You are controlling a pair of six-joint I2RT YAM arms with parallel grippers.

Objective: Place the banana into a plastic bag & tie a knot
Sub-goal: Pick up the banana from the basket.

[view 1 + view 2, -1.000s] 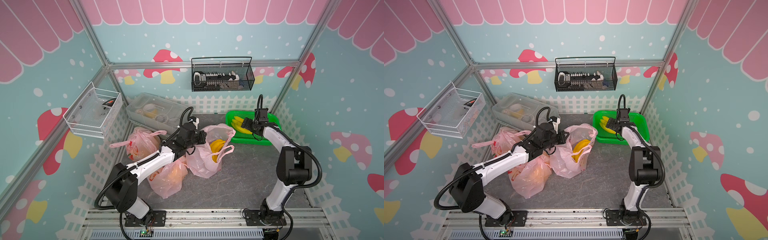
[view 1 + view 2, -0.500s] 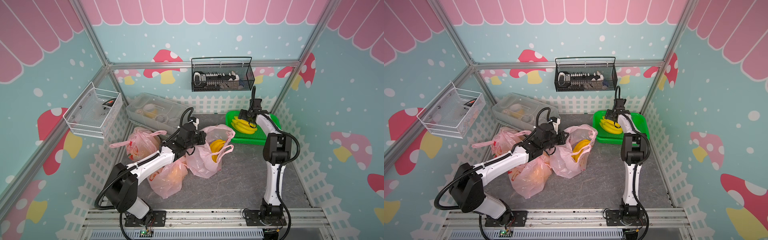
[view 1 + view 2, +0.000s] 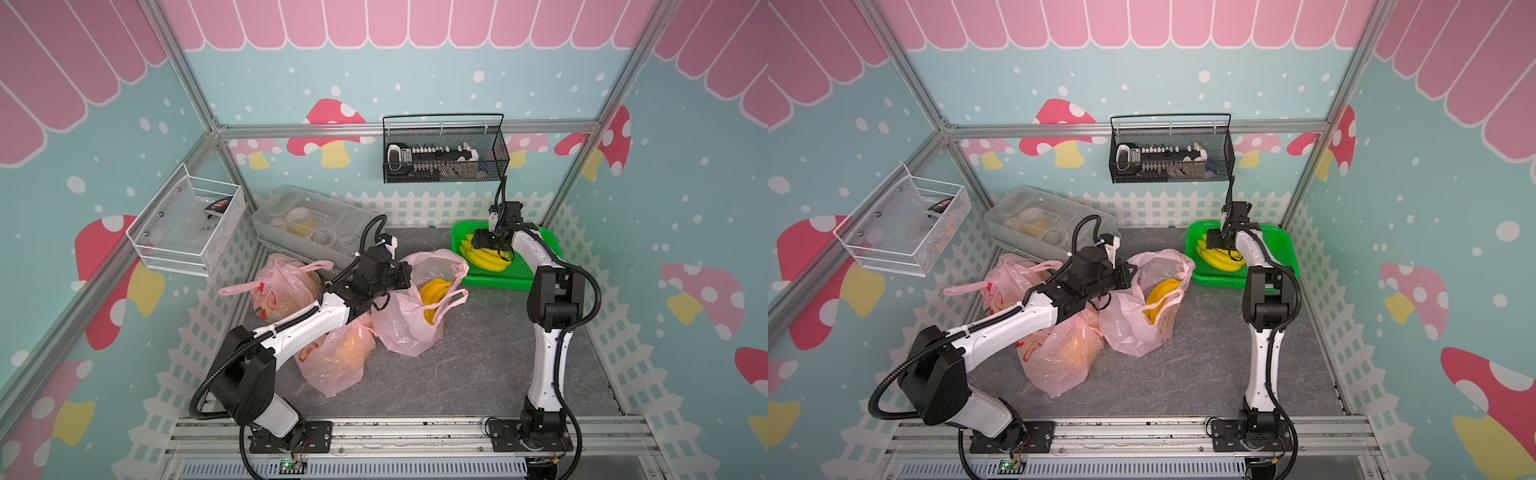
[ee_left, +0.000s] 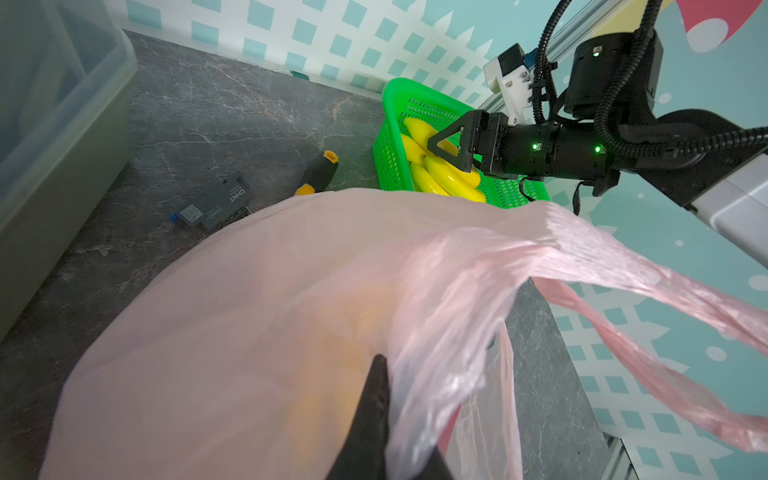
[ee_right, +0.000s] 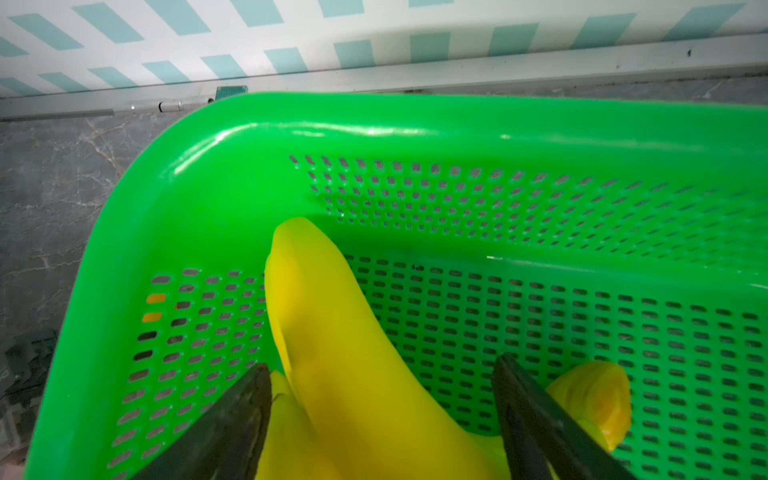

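Over the green basket in a top view, the right gripper hovered at the banana. Left wrist: the left gripper pinched the plastic bag rim. Right wrist: fingers stood wide astride that banana; closing squarely mid-body looked wisest.

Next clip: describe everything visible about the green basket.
The green basket is glossy plastic, rectangular with rounded corners, floor and walls perforated with small slots. It sits flat on the grey tabletop at the back, by the white fence. Yellow bananas lie inside; the right gripper reaches in, jaws open either side of one banana.
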